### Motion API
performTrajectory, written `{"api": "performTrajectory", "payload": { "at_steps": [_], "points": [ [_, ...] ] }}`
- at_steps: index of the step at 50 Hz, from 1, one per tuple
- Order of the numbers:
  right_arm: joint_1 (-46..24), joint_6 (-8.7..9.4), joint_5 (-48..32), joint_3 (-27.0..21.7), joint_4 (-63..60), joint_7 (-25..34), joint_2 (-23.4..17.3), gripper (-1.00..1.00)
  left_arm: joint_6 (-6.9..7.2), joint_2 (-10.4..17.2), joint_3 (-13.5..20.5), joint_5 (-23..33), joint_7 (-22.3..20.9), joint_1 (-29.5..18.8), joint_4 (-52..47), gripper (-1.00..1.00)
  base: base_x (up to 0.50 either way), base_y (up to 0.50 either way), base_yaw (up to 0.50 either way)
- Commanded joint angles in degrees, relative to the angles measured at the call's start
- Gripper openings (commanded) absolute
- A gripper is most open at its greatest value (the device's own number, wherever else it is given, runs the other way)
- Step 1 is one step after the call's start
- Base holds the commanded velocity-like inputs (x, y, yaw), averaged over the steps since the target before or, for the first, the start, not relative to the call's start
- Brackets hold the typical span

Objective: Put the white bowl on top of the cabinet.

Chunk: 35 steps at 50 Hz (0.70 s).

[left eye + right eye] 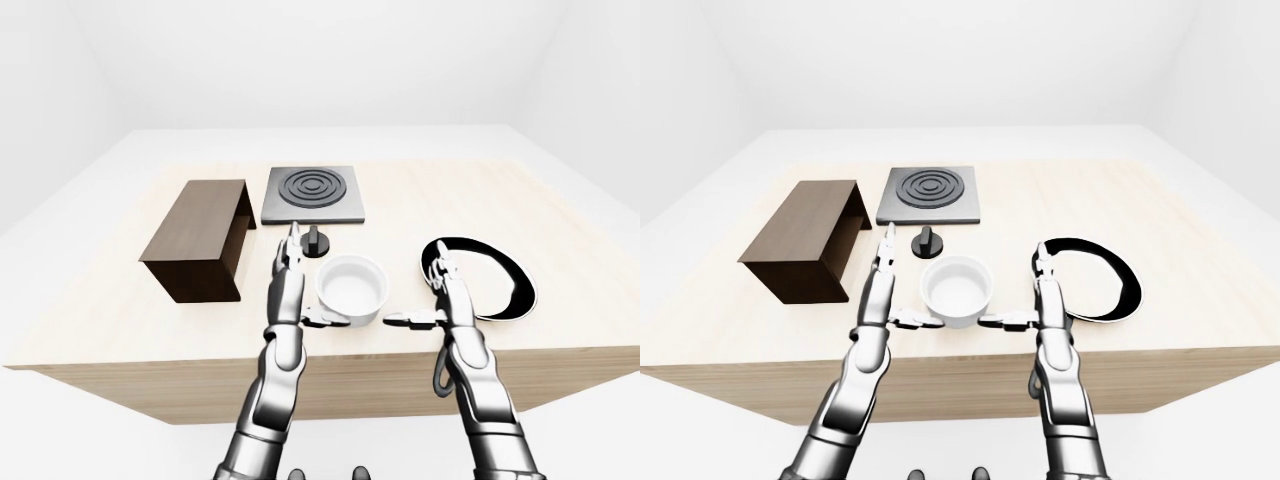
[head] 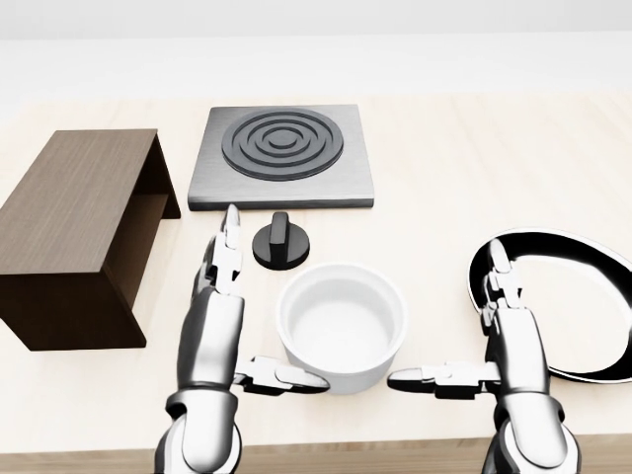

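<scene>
Your white bowl (image 2: 343, 325) sits upright near the bottom edge of the wooden table (image 2: 464, 158) in the head view, with only a narrow strip of bare wood between it and that edge. To its left there is open wood before the dark brown cabinet (image 2: 71, 207), whose flat top is bare and whose open side faces the bowl; the cabinet stands well apart from the bowl. Just above the bowl lies a small black knob (image 2: 282, 240), and above that the grey burner plate (image 2: 283, 155) with its dark rings. To the right, a black-rimmed plate (image 2: 578, 306) rests near the table's right side, close beside your right hand. The table top is pale wood, and in the eye views it stands in a plain white room with bare walls and floor. Your left hand (image 2: 219, 326) stands just left of the bowl, fingers (image 2: 230, 240) stretched straight up the view and the thumb pointing toward the bowl's lower wall, nearly touching it. Your right hand (image 2: 509, 341) mirrors it on the bowl's right, fingers extended, thumb aimed at the bowl with a small gap. Both hands are spread apart and hold nothing.
</scene>
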Motion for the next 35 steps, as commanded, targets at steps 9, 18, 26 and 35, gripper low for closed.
{"api": "performTrajectory", "payload": {
  "at_steps": [9, 18, 26, 35],
  "points": [
    [0.7, 0.0, 0.4, -1.2, -2.3, 1.6, -0.6, 1.0, 0.0, -4.2, -6.7, 15.5, 2.4, -0.6, -0.8, 1.0, 0.0, 0.0, 0.0],
    [0.8, 0.0, 1.1, -1.9, -3.4, 2.3, -0.9, 1.0, 0.0, -6.1, -9.0, 21.9, 3.6, -1.6, -0.4, 1.0, 0.0, 0.0, 0.0],
    [1.0, 0.0, 1.6, -2.5, -4.2, 2.6, -1.0, 1.0, 0.0, -7.8, -7.3, 25.5, 3.9, -5.6, 8.6, 1.0, 0.0, 0.0, 0.0],
    [1.6, 0.0, 2.2, -2.8, -5.8, 3.1, -1.0, 1.0, 0.0, -8.6, -6.8, 28.2, 5.1, -7.4, 13.1, 1.0, 0.0, 0.0, 0.0]
  ]
}}
